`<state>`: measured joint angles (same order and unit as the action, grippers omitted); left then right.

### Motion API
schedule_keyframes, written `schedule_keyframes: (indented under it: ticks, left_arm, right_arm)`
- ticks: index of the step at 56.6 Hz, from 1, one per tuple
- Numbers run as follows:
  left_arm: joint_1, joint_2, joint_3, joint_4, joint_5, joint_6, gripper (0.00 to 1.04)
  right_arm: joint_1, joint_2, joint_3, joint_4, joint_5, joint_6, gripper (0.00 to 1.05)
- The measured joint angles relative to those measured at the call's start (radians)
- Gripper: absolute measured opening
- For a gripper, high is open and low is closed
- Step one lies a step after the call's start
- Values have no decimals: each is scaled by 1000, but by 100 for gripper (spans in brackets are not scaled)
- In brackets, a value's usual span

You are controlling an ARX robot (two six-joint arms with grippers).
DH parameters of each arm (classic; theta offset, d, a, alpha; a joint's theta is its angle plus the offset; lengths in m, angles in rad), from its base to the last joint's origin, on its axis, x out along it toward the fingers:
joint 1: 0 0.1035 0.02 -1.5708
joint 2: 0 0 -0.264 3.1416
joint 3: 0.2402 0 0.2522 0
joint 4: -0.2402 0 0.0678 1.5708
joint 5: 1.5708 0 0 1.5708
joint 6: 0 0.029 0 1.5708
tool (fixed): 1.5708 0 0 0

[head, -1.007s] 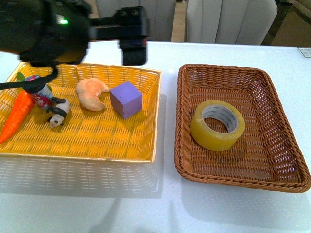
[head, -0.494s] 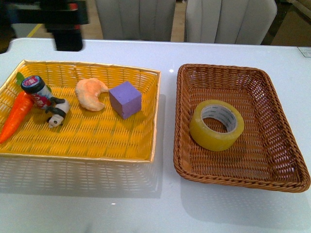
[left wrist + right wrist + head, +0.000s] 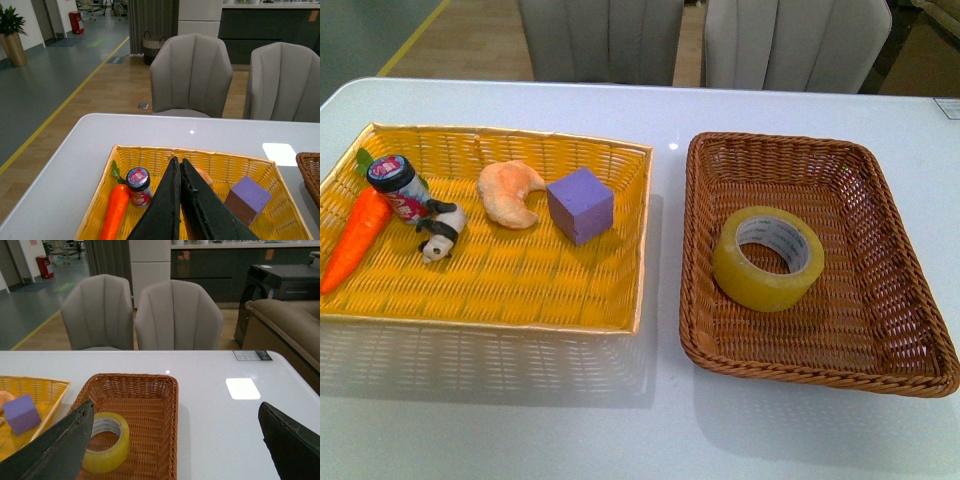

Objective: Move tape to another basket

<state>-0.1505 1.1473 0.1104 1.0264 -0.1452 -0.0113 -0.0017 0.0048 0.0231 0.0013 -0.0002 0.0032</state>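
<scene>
The tape [image 3: 747,277], a yellowish roll with a white-grey core, lies flat in the brown wicker basket [image 3: 780,141] at the right of the table. Neither arm shows in the front view. In the right wrist view the tape [image 3: 107,458] lies in the brown basket [image 3: 155,390]. My right gripper [image 3: 176,405] is open and empty, held back from the brown basket. My left gripper [image 3: 177,161] is shut and empty, held back from the yellow basket [image 3: 150,151].
The yellow woven basket [image 3: 500,322] at the left holds a carrot [image 3: 358,235], a small jar [image 3: 400,186], a panda figure [image 3: 442,233], a croissant [image 3: 512,192] and a purple cube [image 3: 580,204]. Two grey chairs [image 3: 790,40] stand behind the white table [image 3: 650,430].
The left arm, which crossed the top left of the front view, has drawn back out of that view. The tape and the baskets have not moved.
</scene>
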Motion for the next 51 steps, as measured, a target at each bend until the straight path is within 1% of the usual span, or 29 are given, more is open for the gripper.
schedule_keyframes:
  ticks: [11, 12, 13, 17, 42, 51]
  left_arm:
    - [57, -234, -66, -172, 58, 0, 2]
    - [71, -256, -69, -190, 79, 0, 2]
    - [101, -286, -74, -215, 124, 1, 2]
    - [144, -369, -86, -283, 135, 2, 2]
    - [146, -693, -96, -576, 145, 2, 2]
    - [146, -771, -96, -651, 145, 2, 2]
  right_arm:
    - [0, 0, 0, 0, 0, 0, 96]
    - [0, 0, 0, 0, 0, 0, 96]
    - [0, 0, 0, 0, 0, 0, 96]
    - [0, 0, 0, 0, 0, 0, 96]
    - [0, 0, 0, 0, 0, 0, 96]
    - [0, 0, 0, 0, 0, 0, 96]
